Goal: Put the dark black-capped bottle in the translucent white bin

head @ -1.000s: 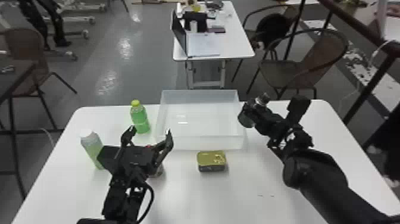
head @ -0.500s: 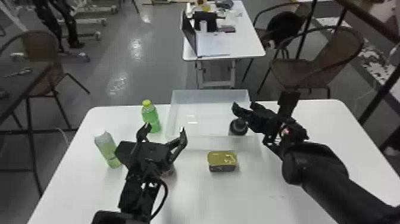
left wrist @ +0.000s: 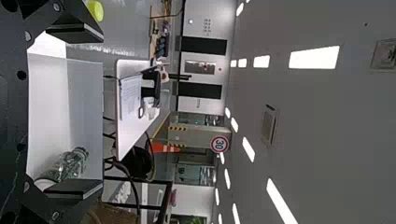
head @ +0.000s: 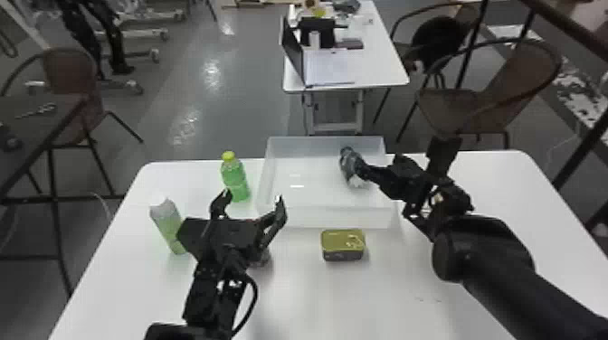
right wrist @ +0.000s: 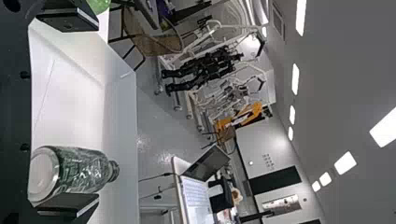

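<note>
Dark bottle (head: 353, 168), black cap: sits within translucent bin (head: 328, 218). Right claw (head: 373, 174) is spread wide beside it; left claw (head: 249, 201), also wide.

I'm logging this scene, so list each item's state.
Translucent white bin: open-topped
Black-capped bottle: capped, tilted inside the bin
Left pincer: open
Right pincer: open
Yellow-capped bottle: capped, upright
Pale green bottle: upright
Tin: lid on
Laptop: open
Item behind left pincer: mostly hidden, cannot tell
</note>
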Controlling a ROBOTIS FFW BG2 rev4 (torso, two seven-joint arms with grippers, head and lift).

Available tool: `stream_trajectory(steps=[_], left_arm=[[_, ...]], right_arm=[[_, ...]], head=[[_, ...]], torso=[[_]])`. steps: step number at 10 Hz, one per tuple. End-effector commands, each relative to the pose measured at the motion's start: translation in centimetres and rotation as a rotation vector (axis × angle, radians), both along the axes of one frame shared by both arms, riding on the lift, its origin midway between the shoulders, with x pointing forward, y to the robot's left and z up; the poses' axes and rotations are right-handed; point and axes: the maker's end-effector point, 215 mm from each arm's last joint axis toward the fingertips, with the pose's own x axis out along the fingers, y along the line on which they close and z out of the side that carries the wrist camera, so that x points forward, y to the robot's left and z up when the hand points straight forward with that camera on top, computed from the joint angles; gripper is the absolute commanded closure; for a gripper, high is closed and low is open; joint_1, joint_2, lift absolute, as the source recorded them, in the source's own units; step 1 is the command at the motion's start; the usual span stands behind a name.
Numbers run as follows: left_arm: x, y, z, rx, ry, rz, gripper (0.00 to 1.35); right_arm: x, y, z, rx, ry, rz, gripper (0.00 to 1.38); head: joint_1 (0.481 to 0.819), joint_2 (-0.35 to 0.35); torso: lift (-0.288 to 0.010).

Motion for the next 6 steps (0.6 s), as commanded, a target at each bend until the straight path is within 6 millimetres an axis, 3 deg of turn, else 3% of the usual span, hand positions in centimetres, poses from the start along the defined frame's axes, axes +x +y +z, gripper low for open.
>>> stream_trajectory(steps=[1,2,4,6], left_arm=[[-0.7,0.8,-0.2,-0.006,-0.004,0.017,0.2],[-0.9,1.0,-0.1,-0.005,-0.009,0.022,0.2],[-1.4,1.8,-0.3,0.001,-0.007,0.04,0.2],[-1.9,2.5,-0.3,0.003,-0.003,0.063,0.2]], right_arm=[[-0.4,1.2,4.2,0.026,-0.111,0.036,0.07],[-1.2,0.0,6.5,0.0,-0.175,0.01,0.11],[-3.9,-6.2,8.6,-0.087,-0.234,-0.161,0.12],[-8.6,-10.9,7.2,-0.138,-0.201,-0.254,0.12]], head=[[0.695,0.108],[0.695,0.121],[0.683,0.113],[0.692,0.068]], torso=[[-0.017],[-0.017],[-0.017],[-0.017]])
